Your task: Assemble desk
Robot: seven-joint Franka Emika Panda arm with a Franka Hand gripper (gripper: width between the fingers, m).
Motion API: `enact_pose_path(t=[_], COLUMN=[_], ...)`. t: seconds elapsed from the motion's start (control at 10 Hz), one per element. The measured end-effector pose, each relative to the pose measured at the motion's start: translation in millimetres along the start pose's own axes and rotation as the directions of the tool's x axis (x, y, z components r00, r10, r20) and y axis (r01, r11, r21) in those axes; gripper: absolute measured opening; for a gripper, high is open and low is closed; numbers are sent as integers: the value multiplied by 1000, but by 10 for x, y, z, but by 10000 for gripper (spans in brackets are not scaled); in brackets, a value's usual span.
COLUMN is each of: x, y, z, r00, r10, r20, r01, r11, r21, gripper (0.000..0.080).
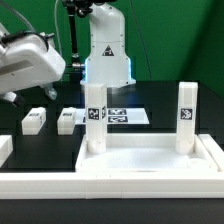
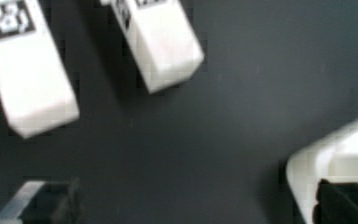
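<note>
Two upright legs [image 1: 95, 122] stand in the desk top [image 1: 150, 168]; two loose legs [image 1: 33, 120] lie at its ten o'clock. The fingers [image 2: 43, 205], spread and empty, hover above them; next, probably descend squarely over one. Black tabletop [image 1: 55, 145], marker board [image 1: 127, 116] at twelve, green wall [image 1: 180, 40] behind

We count one desk top [image 1: 150, 160]. Four legs in the exterior view: two standing on the top, first upright leg [image 1: 95, 125] and second upright leg [image 1: 185, 115]; two lying on the table, first loose leg [image 1: 33, 120] and second loose leg [image 1: 67, 119]. One marker board [image 1: 128, 116]. We get two legs in the wrist view.
</note>
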State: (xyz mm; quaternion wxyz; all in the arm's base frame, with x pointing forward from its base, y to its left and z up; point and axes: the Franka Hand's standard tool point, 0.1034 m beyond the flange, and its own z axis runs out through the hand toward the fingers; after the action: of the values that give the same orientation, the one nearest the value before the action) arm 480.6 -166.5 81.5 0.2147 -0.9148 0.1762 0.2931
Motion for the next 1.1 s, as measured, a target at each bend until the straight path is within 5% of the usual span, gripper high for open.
enact_pose_path(t=[0.2, 0.3, 1.1], x=[-2, 15, -45], y=[86, 140, 27], z=[188, 296, 397], r00=[991, 987, 982], r10=[16, 30, 24], r20=[134, 156, 190], r01=[-18, -31, -23], r11=[1000, 999, 1000], r21=[18, 7, -9], gripper=[648, 648, 648])
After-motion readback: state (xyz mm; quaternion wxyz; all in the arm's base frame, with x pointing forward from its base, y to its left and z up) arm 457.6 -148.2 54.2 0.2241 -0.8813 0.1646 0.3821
